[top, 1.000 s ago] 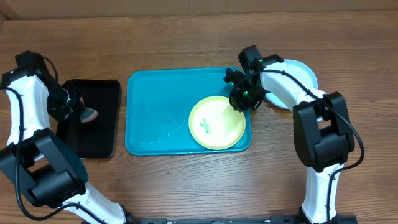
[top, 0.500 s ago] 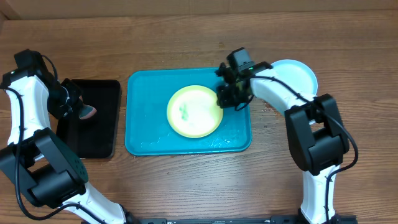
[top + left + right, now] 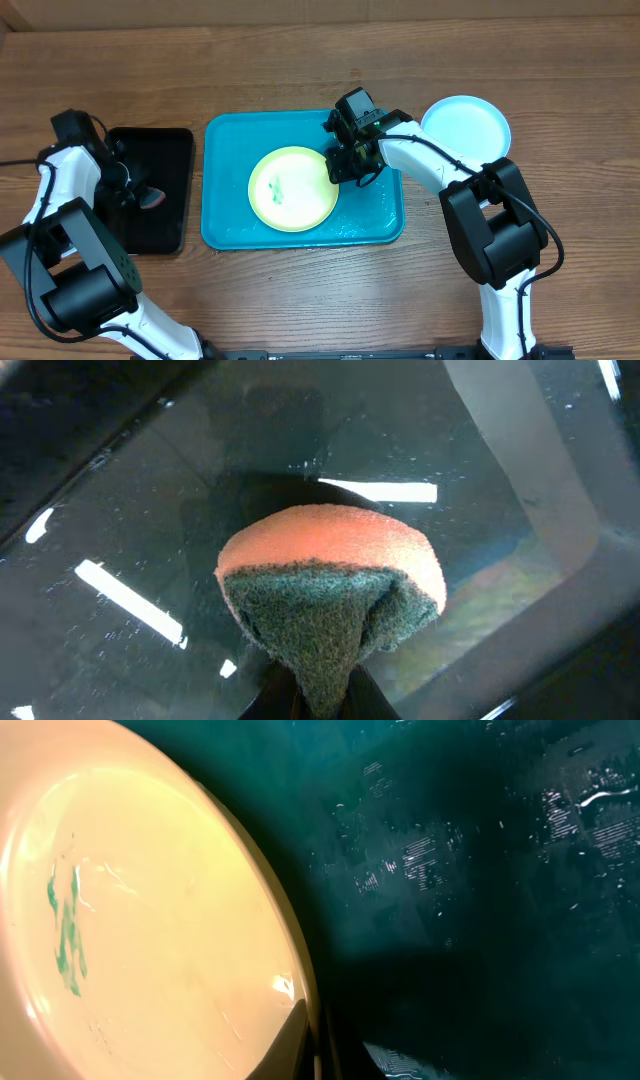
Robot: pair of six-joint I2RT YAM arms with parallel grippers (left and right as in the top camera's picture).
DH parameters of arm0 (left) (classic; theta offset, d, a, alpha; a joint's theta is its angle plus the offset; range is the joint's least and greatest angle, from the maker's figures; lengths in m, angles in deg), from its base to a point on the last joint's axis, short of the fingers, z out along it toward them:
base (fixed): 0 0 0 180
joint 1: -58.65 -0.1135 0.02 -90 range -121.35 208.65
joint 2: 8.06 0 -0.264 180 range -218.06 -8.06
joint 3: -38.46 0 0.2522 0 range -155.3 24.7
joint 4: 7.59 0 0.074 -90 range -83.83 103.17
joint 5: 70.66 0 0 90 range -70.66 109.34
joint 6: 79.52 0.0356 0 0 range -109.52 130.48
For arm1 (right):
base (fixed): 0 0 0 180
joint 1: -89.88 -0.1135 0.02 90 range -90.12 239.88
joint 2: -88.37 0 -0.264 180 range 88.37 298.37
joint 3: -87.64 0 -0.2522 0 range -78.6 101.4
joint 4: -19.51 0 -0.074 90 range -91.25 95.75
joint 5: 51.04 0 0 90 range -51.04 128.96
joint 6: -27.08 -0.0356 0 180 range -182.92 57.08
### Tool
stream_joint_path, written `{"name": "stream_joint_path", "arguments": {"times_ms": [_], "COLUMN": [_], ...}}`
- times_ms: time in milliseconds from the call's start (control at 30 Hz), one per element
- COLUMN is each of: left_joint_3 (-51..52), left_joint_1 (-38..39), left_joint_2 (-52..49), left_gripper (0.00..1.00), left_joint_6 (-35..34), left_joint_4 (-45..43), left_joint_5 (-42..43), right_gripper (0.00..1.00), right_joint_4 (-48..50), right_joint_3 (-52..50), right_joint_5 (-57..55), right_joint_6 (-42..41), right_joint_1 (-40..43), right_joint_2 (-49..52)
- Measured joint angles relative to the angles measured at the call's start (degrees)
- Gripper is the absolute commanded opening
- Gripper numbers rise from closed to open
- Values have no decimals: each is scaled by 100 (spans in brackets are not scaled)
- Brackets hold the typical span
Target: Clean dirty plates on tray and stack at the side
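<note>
A yellow-green plate (image 3: 291,189) with teal smears lies in the middle of the turquoise tray (image 3: 228,165). My right gripper (image 3: 345,167) is shut on the plate's right rim; in the right wrist view the plate (image 3: 150,920) fills the left and the fingers (image 3: 318,1045) pinch its edge. A pale blue plate (image 3: 466,126) sits on the table right of the tray. My left gripper (image 3: 128,190) is shut on an orange and green sponge (image 3: 330,580) over the black tray (image 3: 160,160).
The narrow black tray stands left of the turquoise tray, its wet bottom (image 3: 120,510) showing under the sponge. Water droplets lie on the turquoise tray floor (image 3: 480,850). Bare wooden table (image 3: 300,60) surrounds both trays.
My right gripper has dragged the yellow-green plate leftward from the tray's right end to its middle. My left arm with the sponge has shifted slightly down and right over the black tray.
</note>
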Motion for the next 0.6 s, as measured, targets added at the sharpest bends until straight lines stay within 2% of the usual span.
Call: {"name": "stream_joint_path", "arguments": {"times_ms": [100,200,267,367,600], "left_joint_3": [304,573,625,634,-31], "left_joint_1": [0,-2,0,-2,0], "left_joint_2": [0,59,105,107,96], "left_gripper": [15,29,26,4,4], "left_joint_6": [2,0,2,-11,46], "left_joint_4": [-387,-774,-844,-791,553], "left_joint_5": [-17,-39,-20,-52,-63], "right_gripper": [4,4,4,4,4], "right_joint_4": [4,7,4,9,13], "right_joint_3": [0,0,0,0,0], "right_joint_5": [-2,-15,-20,-20,-20], "right_joint_6": [-2,-7,-17,-20,-24], "right_joint_1": [0,0,0,0,0], "right_joint_2": [0,0,0,0,0]}}
